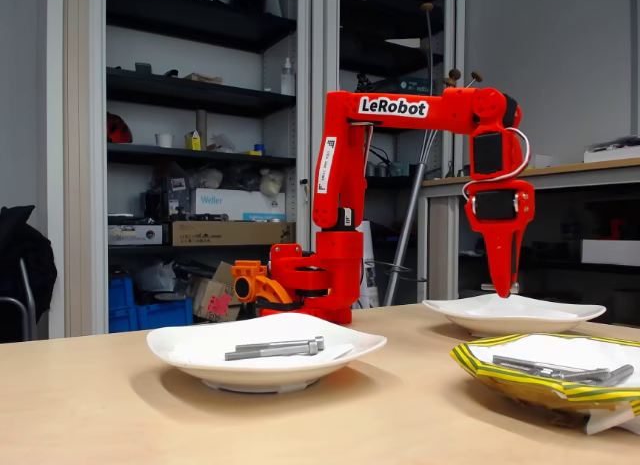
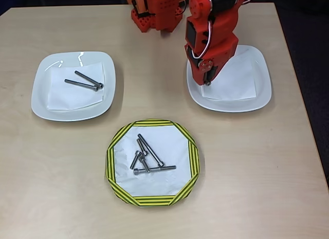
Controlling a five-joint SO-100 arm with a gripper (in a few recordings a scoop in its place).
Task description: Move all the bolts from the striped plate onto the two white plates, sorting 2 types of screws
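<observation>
The striped plate (image 2: 114,146) (image 1: 480,370) lies at the table's front with several grey bolts (image 2: 146,158) (image 1: 560,368) on its white centre, long slim ones and short stubby ones crossed in a loose pile. The left white plate (image 2: 43,97) (image 1: 190,345) carries two long bolts (image 2: 85,82) (image 1: 275,348) on a paper sheet. The right white plate (image 2: 259,92) (image 1: 560,313) also has a paper sheet. My red gripper (image 2: 207,84) (image 1: 505,285) points straight down over the left part of that right plate, just above it. Its fingers are shut and I see a short grey bolt between them.
The arm's red base (image 2: 154,15) (image 1: 320,280) stands at the table's back edge, between the two white plates. Bare wooden tabletop (image 2: 247,172) surrounds the plates. Shelves and cabinets (image 1: 200,135) stand behind the table.
</observation>
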